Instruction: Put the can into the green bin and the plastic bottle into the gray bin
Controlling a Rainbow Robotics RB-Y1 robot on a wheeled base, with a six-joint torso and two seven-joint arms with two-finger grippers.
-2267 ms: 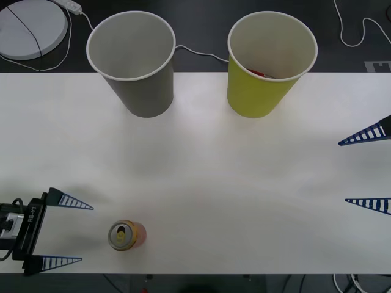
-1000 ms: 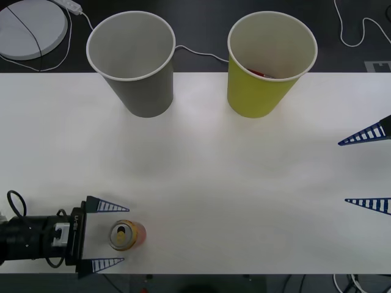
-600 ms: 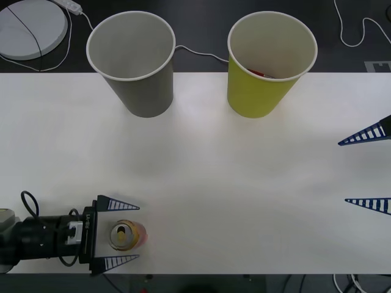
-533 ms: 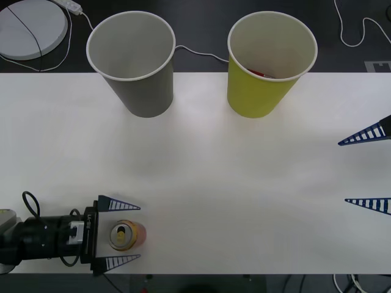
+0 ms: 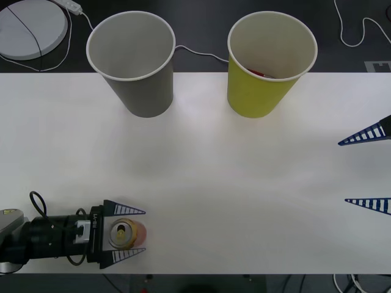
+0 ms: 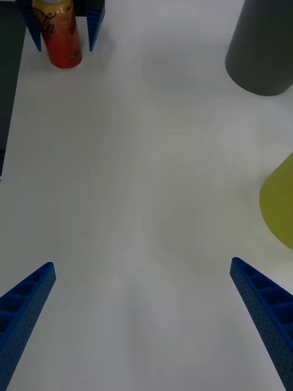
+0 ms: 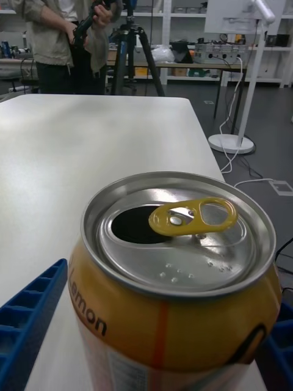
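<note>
Two ribbed blue fingers of the left gripper (image 5: 126, 234) flank the upright aluminium can (image 5: 125, 234) (tab opened) at lower left; right gripper (image 5: 366, 171) gapes wide.

I see the can (image 5: 125, 234) upright at lower left, opened — gray bin (image 5: 132, 63) upper left, green bin (image 5: 269, 63) upper right, both standing.

Can (image 6: 60, 33) upright between left pincer (image 6: 63, 23) fingers — right pincer (image 6: 143, 324) spread wide over white table (image 6: 140, 183).
</note>
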